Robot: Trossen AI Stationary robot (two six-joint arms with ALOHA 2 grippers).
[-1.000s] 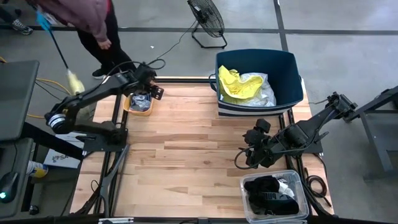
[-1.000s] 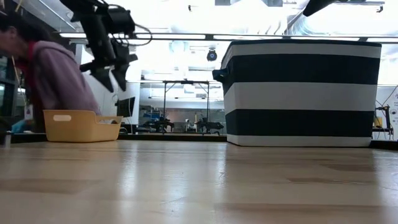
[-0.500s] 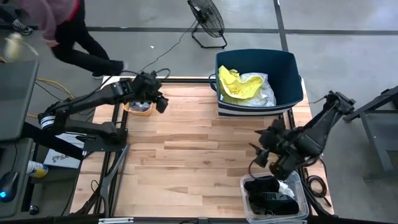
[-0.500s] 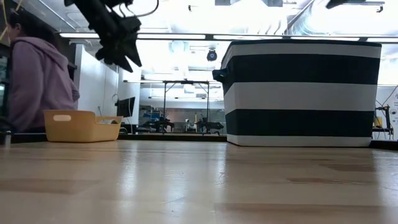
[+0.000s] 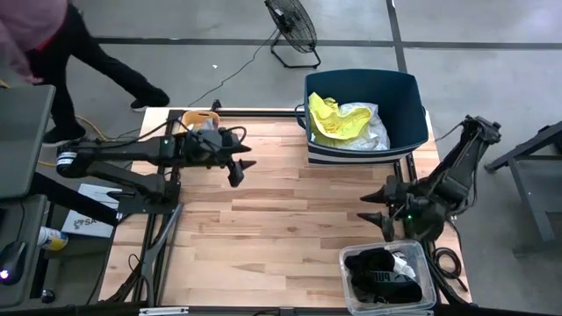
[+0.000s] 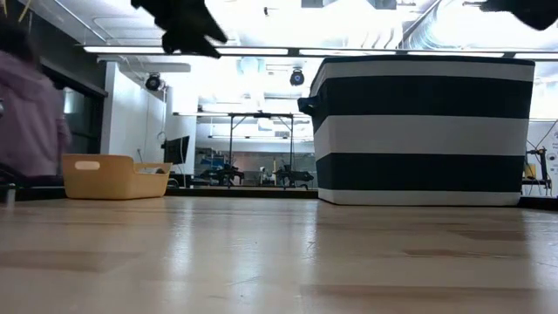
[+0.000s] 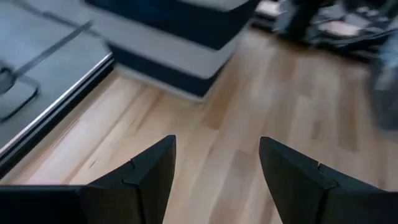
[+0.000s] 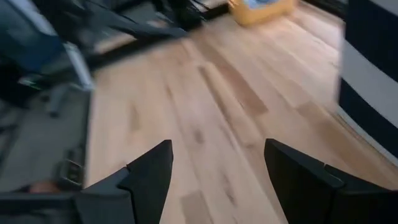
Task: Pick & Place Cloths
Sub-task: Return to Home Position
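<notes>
The table's open wood has no loose cloths lying on it. Yellow and white cloths (image 5: pixel 338 121) sit in the tub (image 5: pixel 413 83); black cloths (image 5: pixel 373 262) fill the clear bin (image 5: pixel 346 283) on the tub's near side. The left gripper (image 5: pixel 241 167) has swung off the tray (image 5: pixel 200 117) toward the tub, jaws wide and empty. The right gripper (image 5: pixel 376 215), also wide and empty, has drawn back between tub and bin. Sorting looks finished — both arms seem to be heading home.
</notes>
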